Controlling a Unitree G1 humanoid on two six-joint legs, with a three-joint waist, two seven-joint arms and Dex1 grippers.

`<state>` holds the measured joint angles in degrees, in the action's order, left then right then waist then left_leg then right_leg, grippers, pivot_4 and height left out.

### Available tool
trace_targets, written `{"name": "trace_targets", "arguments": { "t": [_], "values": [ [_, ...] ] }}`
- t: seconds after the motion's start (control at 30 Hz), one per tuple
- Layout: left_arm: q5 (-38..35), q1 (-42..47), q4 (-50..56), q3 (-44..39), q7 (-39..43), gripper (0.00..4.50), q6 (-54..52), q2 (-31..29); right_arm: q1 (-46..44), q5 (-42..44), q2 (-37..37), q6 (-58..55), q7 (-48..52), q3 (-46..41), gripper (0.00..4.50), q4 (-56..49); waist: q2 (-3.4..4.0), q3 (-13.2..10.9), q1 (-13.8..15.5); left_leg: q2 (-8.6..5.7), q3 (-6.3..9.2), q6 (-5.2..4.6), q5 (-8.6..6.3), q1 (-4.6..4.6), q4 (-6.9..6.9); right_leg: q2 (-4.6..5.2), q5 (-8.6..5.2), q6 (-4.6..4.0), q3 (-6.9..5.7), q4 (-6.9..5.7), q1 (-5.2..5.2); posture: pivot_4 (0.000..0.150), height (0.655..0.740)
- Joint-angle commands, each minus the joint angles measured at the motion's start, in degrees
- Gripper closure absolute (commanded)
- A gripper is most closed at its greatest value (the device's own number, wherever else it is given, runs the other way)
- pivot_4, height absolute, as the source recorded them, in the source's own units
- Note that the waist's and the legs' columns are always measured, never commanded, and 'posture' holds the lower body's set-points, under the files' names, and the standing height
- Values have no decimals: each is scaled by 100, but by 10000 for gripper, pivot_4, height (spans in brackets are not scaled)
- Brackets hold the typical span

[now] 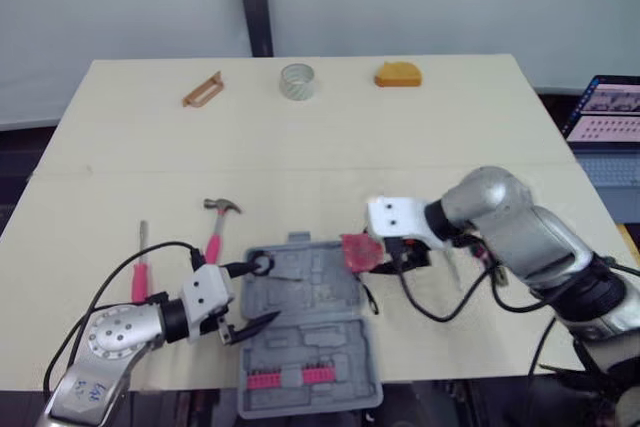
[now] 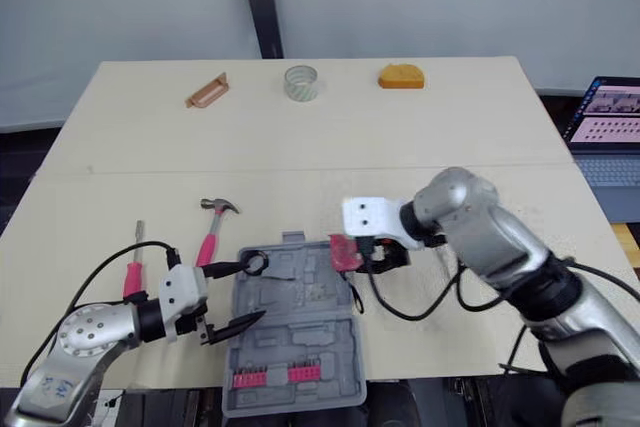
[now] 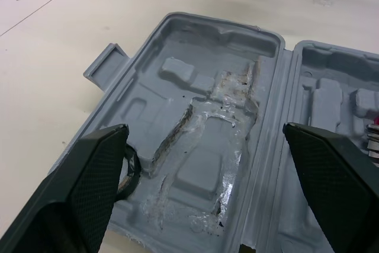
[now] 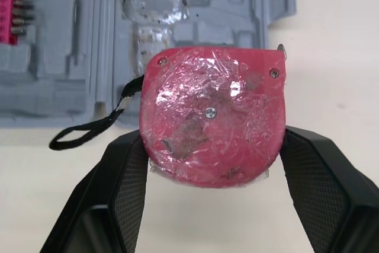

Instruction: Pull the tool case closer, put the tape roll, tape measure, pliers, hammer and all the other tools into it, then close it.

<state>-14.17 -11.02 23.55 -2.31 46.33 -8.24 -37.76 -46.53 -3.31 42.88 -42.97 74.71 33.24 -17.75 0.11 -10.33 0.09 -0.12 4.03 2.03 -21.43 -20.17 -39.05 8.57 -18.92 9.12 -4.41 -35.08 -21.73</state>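
Check the left gripper (image 1: 268, 291): its jaws stand wide apart and hold nothing. Between them, the left wrist view gives you the moulded grey recesses of the open tool case (image 3: 195, 117), with a latch tab (image 3: 100, 64) on the outer wall. The head views add the wider layout. The case lies flat on the table (image 1: 450, 147), both halves open, and the left jaws reach over its edge.

Check the right gripper (image 4: 214, 140): its jaws are clamped on the red tape measure (image 4: 213, 122), one finger on each flank. The right wrist view gives you the round face with its screws and a black strap (image 4: 83, 134) hanging off one side. Beyond the jaws lie the case recesses and a row of pink bits (image 4: 7, 13). The head views put the tape measure at the case edge on the right gripper's side. It is held clear above the case.

Outside the case, the hammer (image 1: 218, 222) lies just beyond the left jaws, and a screwdriver (image 1: 141, 267) lies beside that arm. The tape roll (image 1: 297, 81) sits well beyond both pairs of jaws, between a brown object (image 1: 202, 89) and an orange object (image 1: 398, 74).
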Motion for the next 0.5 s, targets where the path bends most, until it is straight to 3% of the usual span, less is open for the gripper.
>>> {"name": "trace_targets", "arguments": {
  "t": [0.03, 0.5],
  "values": [
    [36, 58, -12, -4, -21, 0, 209, 48, -216, -493, -176, -271, -286, 430, 16377, 117, 0, 0, -4, 0, 1, 0, 0, 0, 0, 0, 0, 0, 0, 0, 0, 1500, 7400],
    [70, 167, -7, 195, -3, 0, 190, 110, -494, -1175, -789, -401, -512, 1218, 16377, 389, 1, -1, -33, -2, -6, 0, 0, -7, -1, 0, 0, 1, 4, -25, -26, 1500, 7400]
  ]
}}
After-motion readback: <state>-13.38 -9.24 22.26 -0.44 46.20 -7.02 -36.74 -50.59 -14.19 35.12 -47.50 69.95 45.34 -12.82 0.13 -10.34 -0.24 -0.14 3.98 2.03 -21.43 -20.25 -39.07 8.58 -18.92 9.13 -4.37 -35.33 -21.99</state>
